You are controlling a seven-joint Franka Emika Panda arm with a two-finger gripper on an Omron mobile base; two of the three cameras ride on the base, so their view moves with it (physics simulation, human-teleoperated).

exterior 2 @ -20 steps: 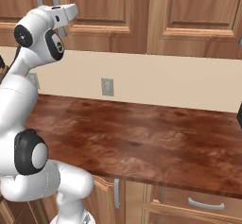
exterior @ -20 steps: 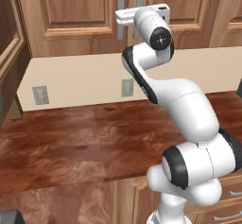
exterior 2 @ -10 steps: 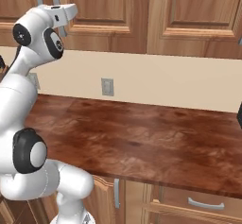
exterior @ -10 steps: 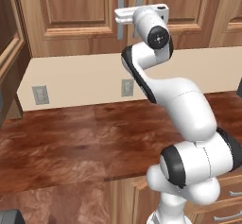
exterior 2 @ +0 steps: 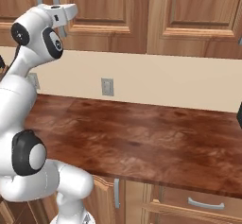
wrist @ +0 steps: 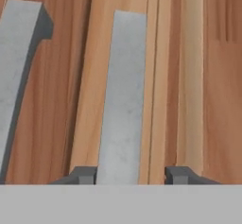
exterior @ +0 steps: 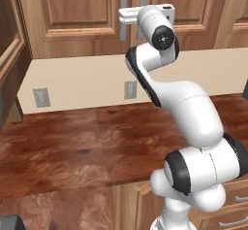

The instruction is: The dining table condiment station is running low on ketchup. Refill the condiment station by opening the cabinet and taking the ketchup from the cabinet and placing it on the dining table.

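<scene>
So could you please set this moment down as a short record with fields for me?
Setting: wall cabinet of medium-brown wood above a glossy reddish-brown wood countertop
Cabinet: doors shut
Gripper: two-finger gripper raised at the cabinet front, fingers either side of a long grey bar handle, a gap on one side
Second handle: grey bar alongside
Wall: two grey outlets
Ketchup: not taken out yet

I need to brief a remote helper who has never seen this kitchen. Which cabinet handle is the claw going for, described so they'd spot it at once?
Start at the brown wall cabinet above the wooden countertop. Where two of its doors meet, two long vertical grey bar handles hang side by side. It's the right-hand handle, which stands between the fingertips of the claw, while its twin sits off to the left.
</scene>
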